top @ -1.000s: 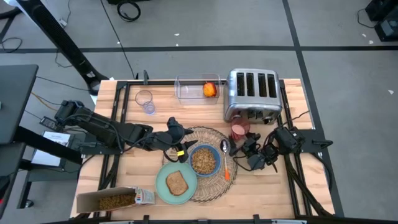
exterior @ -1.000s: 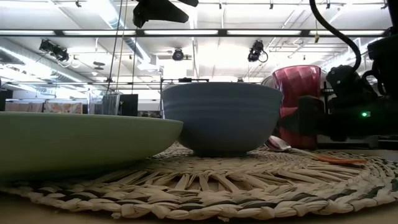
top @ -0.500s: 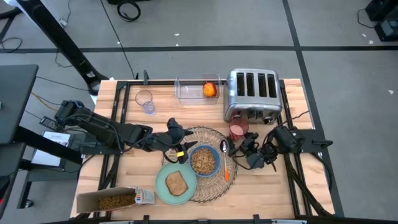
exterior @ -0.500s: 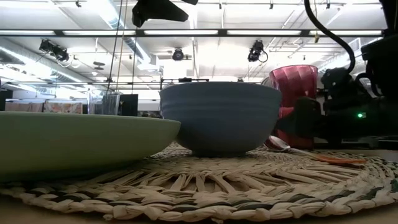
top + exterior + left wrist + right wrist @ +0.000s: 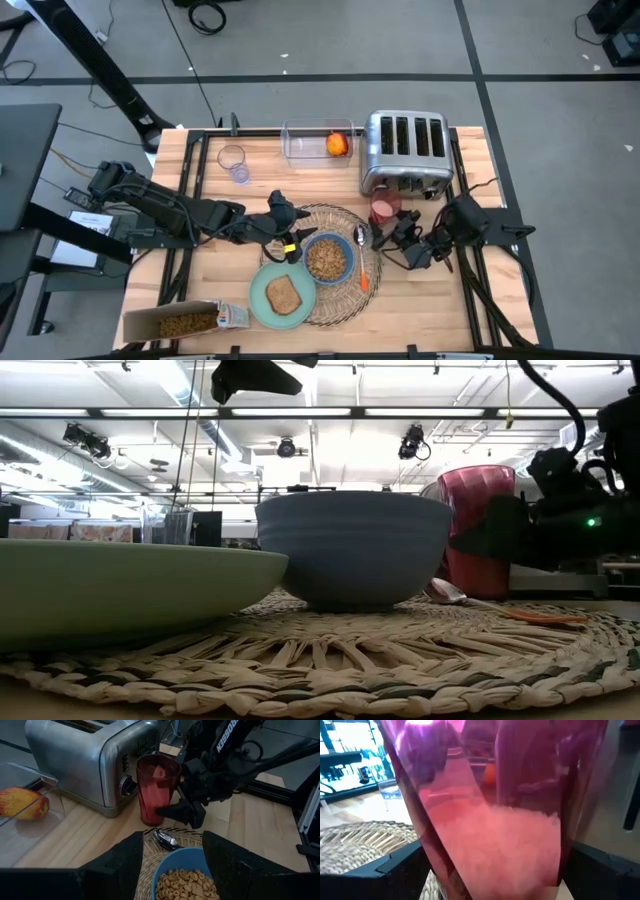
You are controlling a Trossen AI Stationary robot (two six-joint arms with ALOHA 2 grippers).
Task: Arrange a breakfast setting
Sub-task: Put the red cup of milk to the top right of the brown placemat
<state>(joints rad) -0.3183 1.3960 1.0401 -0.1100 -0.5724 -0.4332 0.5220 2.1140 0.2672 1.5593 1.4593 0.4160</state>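
Observation:
The woven placemat point(image 5: 345, 222) lies at the table's middle. On it rest the blue bowl point(image 5: 327, 258) of cereal, the pale green plate point(image 5: 283, 296) with toast, and the orange-handled spoon point(image 5: 363, 262). The dark red cup point(image 5: 384, 209) stands upright on the table before the toaster. The orange-red fruit point(image 5: 338, 144) lies in a clear box at the back. My right gripper point(image 5: 393, 230) is open, with one finger on each side of the cup's lower half. My left gripper point(image 5: 287, 240) is open and empty above the mat's left edge. My right gripper's fingers point(image 5: 395, 867) stand level at two opposite sides of the cup's lower half point(image 5: 485, 850), coming from the table's right. I cannot tell whether they touch it. The cup stands upright with its base on the table.
A silver toaster point(image 5: 403, 150) stands right behind the cup. A clear box point(image 5: 310, 143) and a clear glass point(image 5: 233, 163) stand at the back left. A cereal box point(image 5: 185, 322) lies at the near left corner.
My right gripper has gone up a little. The cup, bowl, plate and spoon stay where they were.

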